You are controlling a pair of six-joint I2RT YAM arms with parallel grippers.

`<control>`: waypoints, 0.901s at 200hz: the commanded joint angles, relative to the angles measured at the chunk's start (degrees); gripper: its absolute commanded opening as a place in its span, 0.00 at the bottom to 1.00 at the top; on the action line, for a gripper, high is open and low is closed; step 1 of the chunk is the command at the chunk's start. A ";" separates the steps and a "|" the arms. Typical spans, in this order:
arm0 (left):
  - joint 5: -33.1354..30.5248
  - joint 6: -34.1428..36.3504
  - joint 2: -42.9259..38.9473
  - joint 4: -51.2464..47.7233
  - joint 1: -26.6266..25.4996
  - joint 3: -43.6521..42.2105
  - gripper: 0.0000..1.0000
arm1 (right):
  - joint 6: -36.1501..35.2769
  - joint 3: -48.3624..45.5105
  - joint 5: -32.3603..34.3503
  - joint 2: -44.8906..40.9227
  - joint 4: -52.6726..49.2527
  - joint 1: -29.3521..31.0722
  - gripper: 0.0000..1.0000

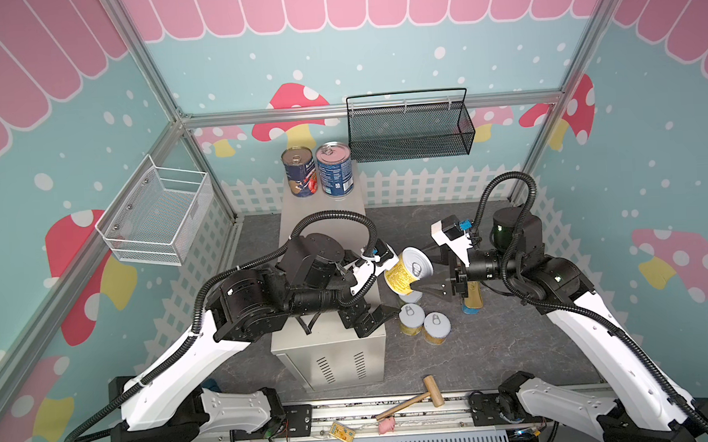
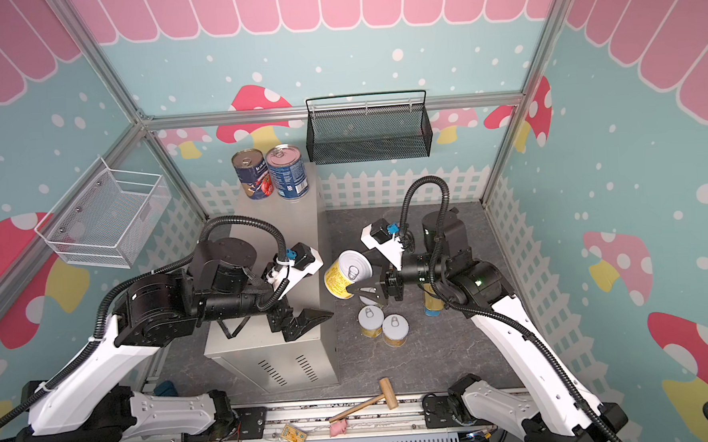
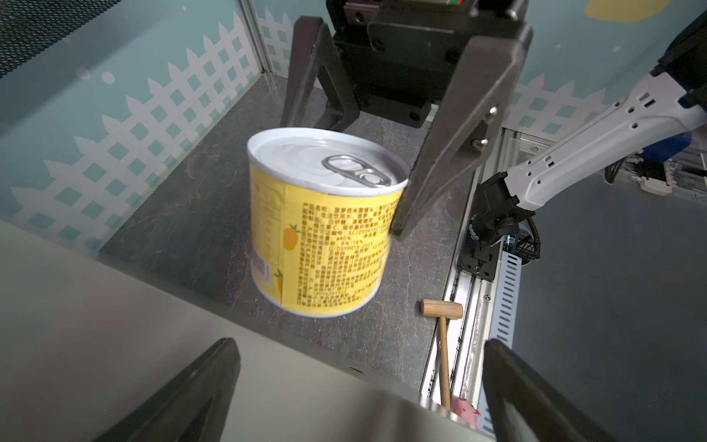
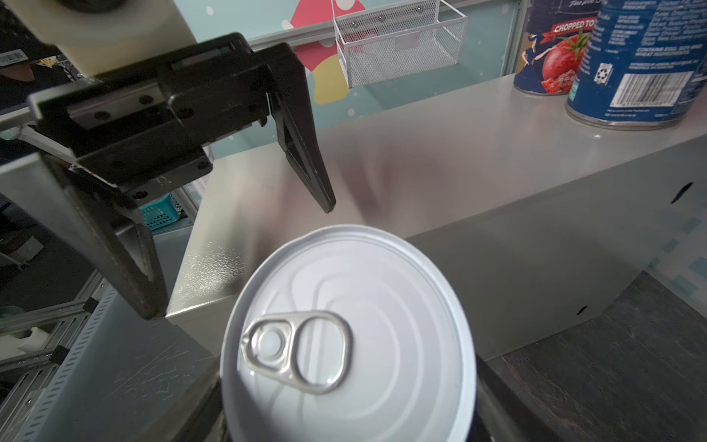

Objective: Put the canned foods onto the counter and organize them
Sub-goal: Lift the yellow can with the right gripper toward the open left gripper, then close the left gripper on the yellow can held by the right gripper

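Yellow held can [image 1: 407, 275]: short tin with a silver pull-tab lid, tilted and lifted clear of the marbled base [image 1: 496, 347]; centre of both top views, just right of the counter's long edge.
Right gripper [image 3: 342, 181]: clenched on the held can's sides; one finger [image 3: 451, 153] presses the label just under the rim.
Left gripper [image 3: 361, 342]: jaws spread wide with nothing between them, hovering over the near half of the counter top, pointed toward the held can.
Counter [image 1: 322, 201]: long beige-grey metal box running from lower centre to upper centre of the frame, vent slots on its near end.
Tomato can [image 1: 299, 173] and blue can [image 1: 335, 171]: tall, upright, side by side on the counter's far end, upper centre.
Loose yellow cans [image 1: 436, 328]: two upright on the marbled base, touching, below and right of the held can; a third can [image 1: 411, 298] sits partly hidden under it.
SPAM tin [image 1: 472, 301]: on the base beneath the right wrist, partly hidden; cannot tell how it lies.
Mallet [image 1: 433, 390]: wooden, lying at the base's front edge, lower centre.
White wire basket [image 1: 156, 215]: on the left wall.
Black mesh basket [image 1: 410, 136]: on the back wall.
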 commanded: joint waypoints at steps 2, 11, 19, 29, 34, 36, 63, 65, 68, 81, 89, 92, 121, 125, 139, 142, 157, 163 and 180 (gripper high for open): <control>1.50 1.52 1.21 0.56 -0.52 1.85 0.99 | -2.07 2.42 -5.59 -0.34 3.86 -0.16 0.64; 1.43 1.69 1.57 0.50 -0.63 2.27 0.99 | -2.21 2.37 -6.25 -0.37 4.01 -0.08 0.64; 1.34 1.69 1.94 0.63 -0.78 2.70 0.99 | -2.34 2.22 -6.94 -0.53 4.27 -0.07 0.64; 1.46 1.78 2.51 0.68 -0.85 3.32 0.99 | -2.45 1.72 -7.91 -0.89 5.01 -0.08 0.64; 1.64 1.87 2.78 0.65 -0.92 3.64 0.99 | -2.21 1.52 -8.41 -1.02 5.52 -0.09 0.64; 1.67 1.87 2.93 0.62 -1.00 3.75 0.99 | -2.20 1.39 -8.57 -1.13 5.70 -0.05 0.64; 2.12 2.13 4.39 0.57 -1.28 4.75 0.99 | -1.43 1.17 -9.03 -1.73 7.40 -0.05 0.64; 2.12 2.13 4.47 0.62 -1.31 4.84 0.99 | -1.37 1.25 -9.03 -1.76 7.45 -0.04 0.64; 2.12 2.20 4.64 0.61 -1.24 4.87 0.99 | -1.27 1.31 -9.03 -1.77 7.57 -0.08 0.64; 2.04 2.34 5.05 0.66 -1.33 5.14 0.99 | -0.92 1.14 -10.65 -1.88 7.93 -0.07 0.64; 2.17 2.52 5.29 0.67 -1.40 5.46 0.99 | -0.75 0.95 -11.08 -1.99 8.31 -0.05 0.64; 2.14 2.57 5.41 0.66 -1.48 5.58 0.99 | -0.67 0.84 -11.10 -2.03 8.46 -0.06 0.64; 2.75 2.84 6.38 0.73 -1.58 6.43 0.96 | -0.14 0.36 -11.38 -2.04 8.97 -0.04 0.63; 2.65 2.84 6.54 0.77 -1.65 6.52 0.96 | 0.01 0.28 -11.50 -2.04 9.12 -0.04 0.63; 2.19 2.84 6.95 1.04 -1.65 6.63 0.96 | 0.19 0.14 -11.67 -2.04 9.35 -0.09 0.63; 2.13 2.81 6.96 1.02 -1.62 6.70 0.96 | 0.17 0.10 -11.59 -2.10 9.38 -0.10 0.63; 1.84 2.96 7.14 1.28 -1.62 6.64 0.95 | 0.24 -0.03 -11.59 -2.21 9.39 -0.08 0.63; 1.88 3.17 7.25 1.41 -1.64 6.63 0.92 | 0.14 -0.02 -11.50 -2.29 9.39 -0.12 0.63; 1.93 3.32 7.48 1.63 -1.68 6.81 0.89 | 0.24 -0.04 -11.41 -2.39 9.39 -0.05 0.63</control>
